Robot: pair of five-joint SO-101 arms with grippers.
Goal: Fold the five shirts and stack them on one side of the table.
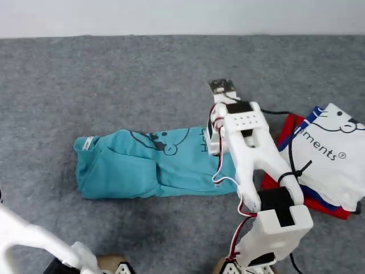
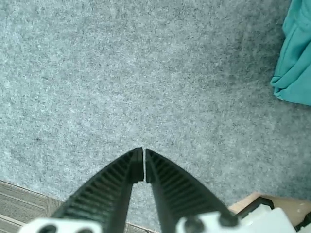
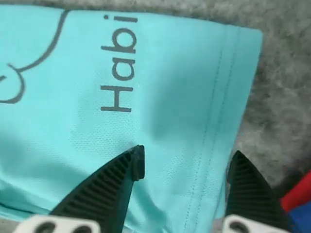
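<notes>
A teal shirt [image 1: 148, 162] lies folded into a long strip across the middle of the grey table. My right gripper [image 3: 187, 167] hovers open over the shirt's right hem [image 3: 228, 97], its fingers straddling the hem seam; in the high view the right gripper [image 1: 212, 137] sits at the teal shirt's right end. A stack of folded shirts [image 1: 328, 154], white on top of blue and red, lies at the table's right side. My left gripper [image 2: 145, 165] is shut, with nothing in it, over bare carpet, and the teal shirt's corner [image 2: 295, 63] lies farther off.
The grey felt table cover [image 1: 114, 74] is bare at the back and left. The left arm's white link [image 1: 34, 240] shows at the near left corner. The table's wooden front edge [image 2: 19, 204] lies close under the left gripper.
</notes>
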